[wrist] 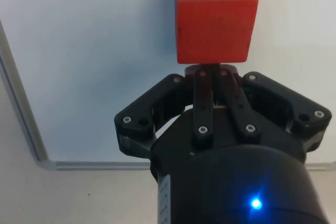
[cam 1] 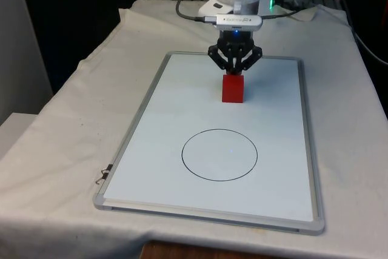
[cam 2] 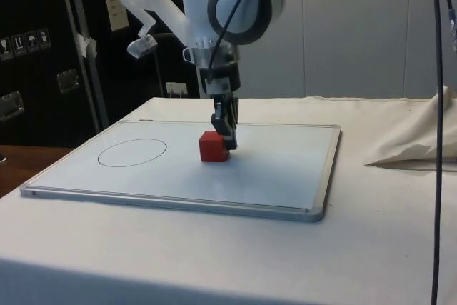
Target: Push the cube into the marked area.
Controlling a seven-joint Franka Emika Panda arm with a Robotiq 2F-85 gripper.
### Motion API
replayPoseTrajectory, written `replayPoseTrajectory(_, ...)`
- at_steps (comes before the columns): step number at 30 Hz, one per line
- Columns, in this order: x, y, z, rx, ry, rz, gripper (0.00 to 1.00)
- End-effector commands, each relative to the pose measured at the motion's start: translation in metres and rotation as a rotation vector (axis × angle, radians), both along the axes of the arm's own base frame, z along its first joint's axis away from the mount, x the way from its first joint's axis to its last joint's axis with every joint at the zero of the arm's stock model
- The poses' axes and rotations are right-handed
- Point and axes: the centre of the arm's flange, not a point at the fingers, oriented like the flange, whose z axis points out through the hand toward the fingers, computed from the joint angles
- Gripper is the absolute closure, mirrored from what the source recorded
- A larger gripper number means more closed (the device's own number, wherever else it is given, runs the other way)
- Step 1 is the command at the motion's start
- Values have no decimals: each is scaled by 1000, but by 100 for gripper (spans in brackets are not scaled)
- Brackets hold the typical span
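A red cube [cam 1: 233,88] [cam 2: 213,146] [wrist: 215,17] rests on the whiteboard [cam 1: 163,131], on the robot's side of a black circle [cam 1: 219,154] [cam 2: 132,152] drawn on the board. My gripper [cam 1: 234,72] [cam 2: 228,138] [wrist: 212,70] stands just behind the cube, on the side away from the circle. Its two fingers are pressed together, shut on nothing, with their tips touching the cube's rear face. The cube lies wholly outside the circle, about one cube width from its line.
The whiteboard [cam 2: 285,176] has a grey metal frame and lies flat on the white cloth. A small metal clip [cam 1: 103,176] lies by the board's near corner on the front view's left. Black cables [cam 2: 437,105] hang at the side view's edge.
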Motion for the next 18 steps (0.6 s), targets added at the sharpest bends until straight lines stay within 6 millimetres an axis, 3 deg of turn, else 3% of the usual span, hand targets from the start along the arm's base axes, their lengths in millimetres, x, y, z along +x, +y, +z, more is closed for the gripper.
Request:
replayPoseTrajectory(1,4,2,-1,10,6,-3,100)
replayPoseTrajectory(18,35,4,0,26,-3,-20,100)
